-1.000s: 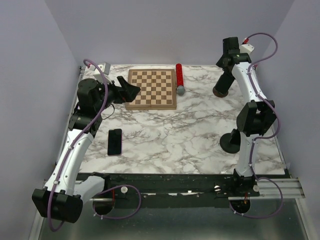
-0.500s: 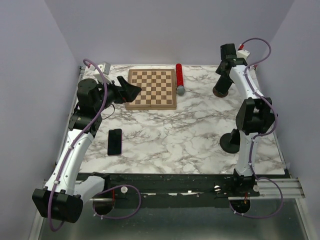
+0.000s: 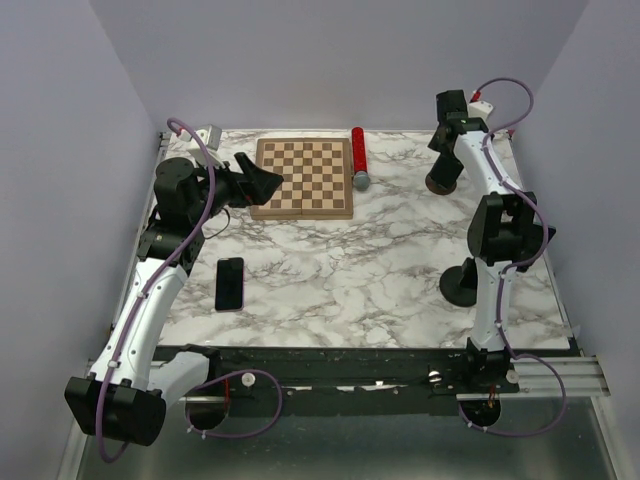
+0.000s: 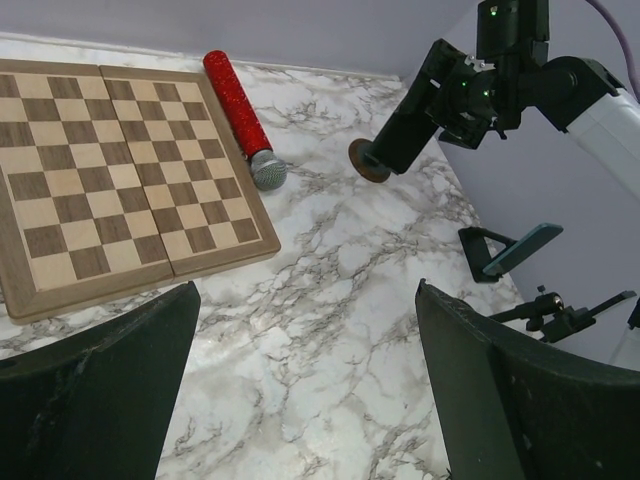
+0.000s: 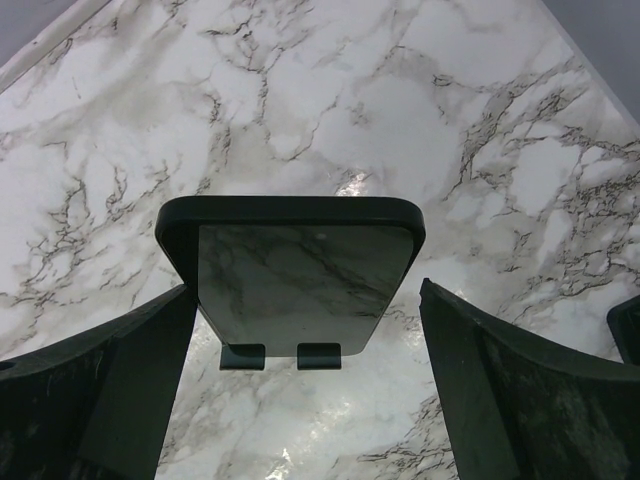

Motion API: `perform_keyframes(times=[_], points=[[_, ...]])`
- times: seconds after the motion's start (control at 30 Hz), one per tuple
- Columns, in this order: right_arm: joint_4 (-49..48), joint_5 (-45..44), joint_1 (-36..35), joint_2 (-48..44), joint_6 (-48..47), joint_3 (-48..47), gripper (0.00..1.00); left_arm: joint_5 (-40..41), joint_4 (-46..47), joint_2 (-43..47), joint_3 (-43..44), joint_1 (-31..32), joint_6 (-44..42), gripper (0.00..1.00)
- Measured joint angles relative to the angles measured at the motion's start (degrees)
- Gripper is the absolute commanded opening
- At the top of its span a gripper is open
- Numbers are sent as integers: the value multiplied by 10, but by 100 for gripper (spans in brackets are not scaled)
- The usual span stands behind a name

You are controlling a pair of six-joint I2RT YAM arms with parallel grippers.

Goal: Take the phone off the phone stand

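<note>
Over the last second, only the right arm (image 3: pixel 505 235) moves. Its elbel shifts slightly inward and its wrist comes down toward the far right corner of the table (image 3: pixel 400 250). The left arm (image 3: pixel 150 290) holds its pose beside the board (image 3: pixel 303 177).

The right gripper (image 3: pixel 443 170) is spread wide and holds nothing. In its wrist view the fingers frame the stand (image 5: pixel 290 270), which still holds the phone. The left gripper (image 3: pixel 260 182) is also spread and empty.

The phone (image 3: pixel 229 283) has not shifted. It rests on the stand on the right side.

We judge the removal not yet done: phone and stand are still together, and nothing is gripped. The right arm's motion reads as an approach — not a retreat.
</note>
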State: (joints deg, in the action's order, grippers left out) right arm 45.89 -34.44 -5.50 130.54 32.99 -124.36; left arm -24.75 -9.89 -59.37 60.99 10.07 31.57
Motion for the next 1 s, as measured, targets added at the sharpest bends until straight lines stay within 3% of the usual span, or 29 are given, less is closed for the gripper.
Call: perform_keyframes(times=[0.27, 0.77, 1.0], points=[[-3, -4, 0, 3, -1, 0, 94, -3, 0, 0, 0, 0, 0, 96], [-40, -4, 0, -6, -27, 19, 39, -4, 5, 0, -1, 0, 0, 96], [-54, -2, 0, -27, -39, 48, 9, -4, 6, 0, -1, 0, 0, 96]])
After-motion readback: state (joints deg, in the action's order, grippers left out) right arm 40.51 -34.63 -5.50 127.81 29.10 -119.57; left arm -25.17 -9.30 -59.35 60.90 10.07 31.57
